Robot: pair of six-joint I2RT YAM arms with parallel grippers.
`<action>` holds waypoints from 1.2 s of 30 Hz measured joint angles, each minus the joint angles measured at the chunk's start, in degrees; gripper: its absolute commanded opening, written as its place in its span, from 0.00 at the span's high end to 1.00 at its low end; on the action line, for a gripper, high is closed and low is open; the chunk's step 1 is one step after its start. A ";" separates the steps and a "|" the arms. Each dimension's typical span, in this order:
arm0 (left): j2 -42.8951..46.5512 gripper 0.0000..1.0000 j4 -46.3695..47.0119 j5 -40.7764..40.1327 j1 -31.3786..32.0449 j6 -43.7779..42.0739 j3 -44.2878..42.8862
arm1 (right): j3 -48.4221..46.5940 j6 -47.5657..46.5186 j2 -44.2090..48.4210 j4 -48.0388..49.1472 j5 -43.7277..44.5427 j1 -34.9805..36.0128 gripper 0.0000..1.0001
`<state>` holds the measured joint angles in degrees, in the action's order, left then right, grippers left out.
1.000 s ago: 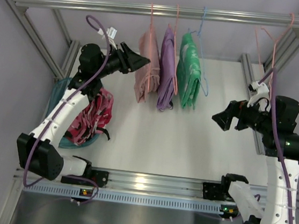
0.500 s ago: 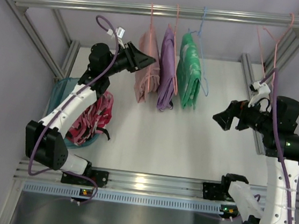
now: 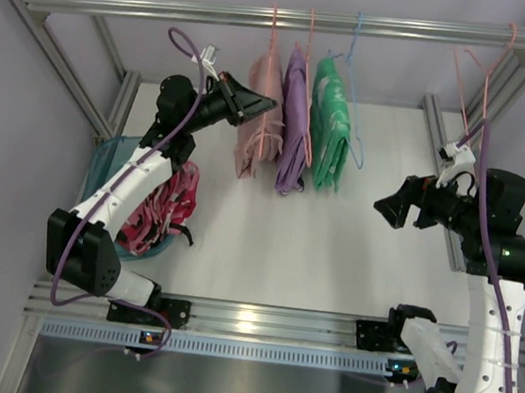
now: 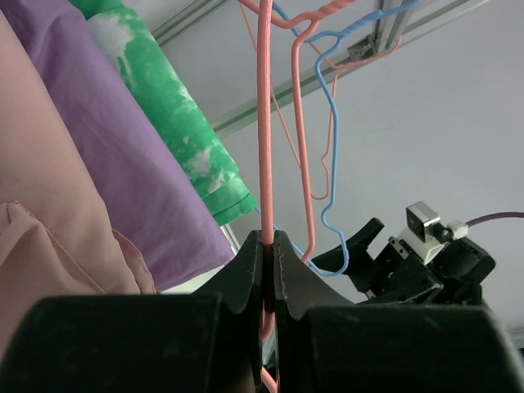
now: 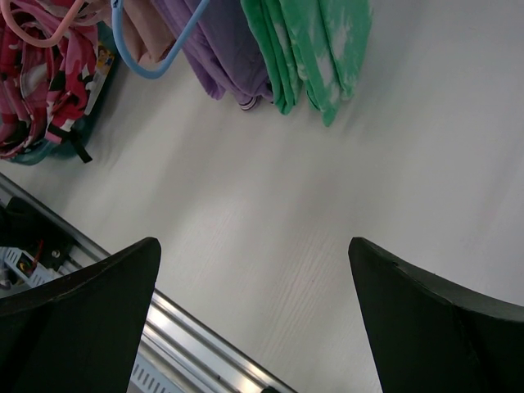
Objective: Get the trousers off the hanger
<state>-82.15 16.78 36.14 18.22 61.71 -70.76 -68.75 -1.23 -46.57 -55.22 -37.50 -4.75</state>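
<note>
The pale pink trousers [image 3: 256, 125] hang folded over the salmon-pink wire hanger [image 3: 273, 29], which hooks on the top rail. My left gripper [image 3: 271, 105] is up at the trousers' left side, shut on the hanger's thin wire. In the left wrist view the wire [image 4: 265, 123] runs straight up out of the closed jaws of the left gripper [image 4: 268, 242], with the trousers [image 4: 41, 213] at the left. My right gripper [image 3: 384, 210] hovers open at the right, well away from the garments. The right wrist view shows the right gripper [image 5: 254, 246] holding nothing, over bare table.
A purple garment [image 3: 294, 129] and a green garment [image 3: 330, 128] hang right beside the trousers, the green one on a blue hanger [image 3: 356, 38]. Bare pink hangers [image 3: 476, 74] hang at the rail's right end. A teal basket [image 3: 106, 155] of pink-patterned clothes sits at the left.
The left gripper has moved right and up against the trousers and closed on the hanger's wire; the hanger shifted slightly right. The right arm has not moved.
</note>
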 measured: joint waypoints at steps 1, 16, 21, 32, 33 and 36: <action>0.00 1.00 0.44 0.00 0.00 0.83 -0.02 | 0.00 0.02 0.00 0.02 0.00 0.00 0.01; 1.97 1.00 4.11 -1.53 0.00 8.31 -2.10 | -5.29 1.09 -0.85 0.81 -3.15 -0.04 0.01; 7.15 1.00 4.15 -1.44 0.00 8.33 -0.94 | -7.13 5.29 -1.27 4.26 -6.91 -0.04 0.01; 20.06 1.00 5.05 -1.29 0.15 8.68 10.64 | -12.85 19.45 -6.23 18.23 -7.93 5.64 0.01; 21.11 1.00 5.14 -1.31 0.20 8.70 11.82 | -13.66 20.11 -7.17 19.28 -7.06 7.91 0.01; 24.13 1.00 5.09 -1.44 0.35 8.66 15.39 | -16.31 22.03 -10.49 23.52 -6.08 14.29 0.01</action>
<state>-58.02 21.87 34.70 18.57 70.37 -55.37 -85.06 20.80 -57.06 -31.70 -43.57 9.54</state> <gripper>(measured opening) 0.062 0.993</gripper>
